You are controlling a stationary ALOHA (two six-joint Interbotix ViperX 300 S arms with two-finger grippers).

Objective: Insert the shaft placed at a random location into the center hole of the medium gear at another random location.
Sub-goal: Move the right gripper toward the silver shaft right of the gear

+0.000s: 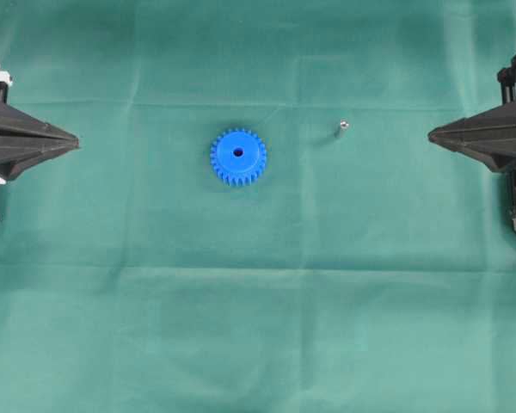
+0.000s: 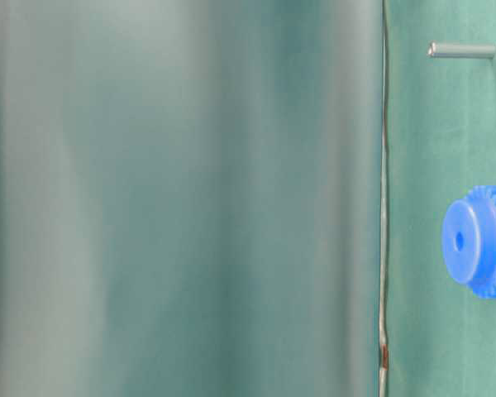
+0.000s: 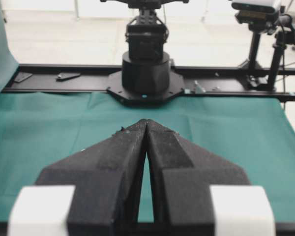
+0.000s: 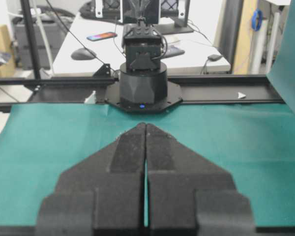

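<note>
The green-covered worktop (image 1: 258, 344) is seen with both arms parked at its side edges. The left gripper (image 1: 76, 141) and right gripper (image 1: 432, 135) are held with jaws closed on nothing. The medium gear (image 1: 238, 157) lies near mid-worktop, slightly toward the far edge, center hole (image 1: 238, 152) upward. The shaft (image 1: 341, 128) stands upright apart, toward the right edge. No step is judged begun; picking up the shaft is called for. No writing is legible.

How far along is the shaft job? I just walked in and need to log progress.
Nothing looks done yet. The shaft stands upright on the green cloth, apart from the medium gear, whose center hole is empty. Nothing is in hand: the left gripper and right gripper sit at the table's edges, jaws shut on nothing. Left: pick up the shaft, carry it over, insert it.
</note>
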